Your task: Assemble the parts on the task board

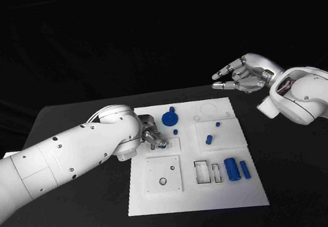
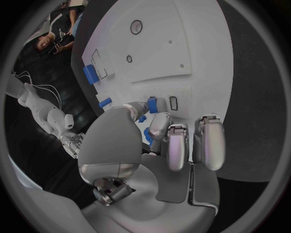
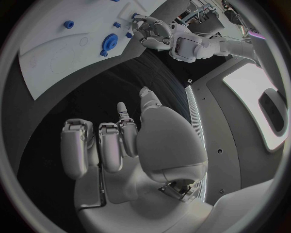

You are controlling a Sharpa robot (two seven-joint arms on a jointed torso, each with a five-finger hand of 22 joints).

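Observation:
The white task board (image 1: 226, 194) lies mid-table. My left hand (image 1: 152, 136) hangs low over its left side and pinches a small blue part (image 2: 152, 104) between thumb and a fingertip (image 2: 161, 124), right beside a narrow slot (image 2: 173, 102). My right hand (image 1: 242, 76) is raised past the board's far right corner, fingers apart and holding nothing. On the board are a blue gear (image 1: 170, 118), a blue peg (image 1: 209, 139), a blue cylinder (image 1: 232, 169) and a blue bar (image 1: 245, 169). The gear (image 3: 111, 41) and my left hand (image 3: 152, 34) also appear in the right wrist view.
A square inset plate with a round hole (image 1: 163, 180) sits on the board's near left, with two rectangular slots (image 1: 202, 171) beside it. Two small blue studs (image 1: 216, 123) stand on the far half. Black table (image 1: 306, 173) surrounds the board.

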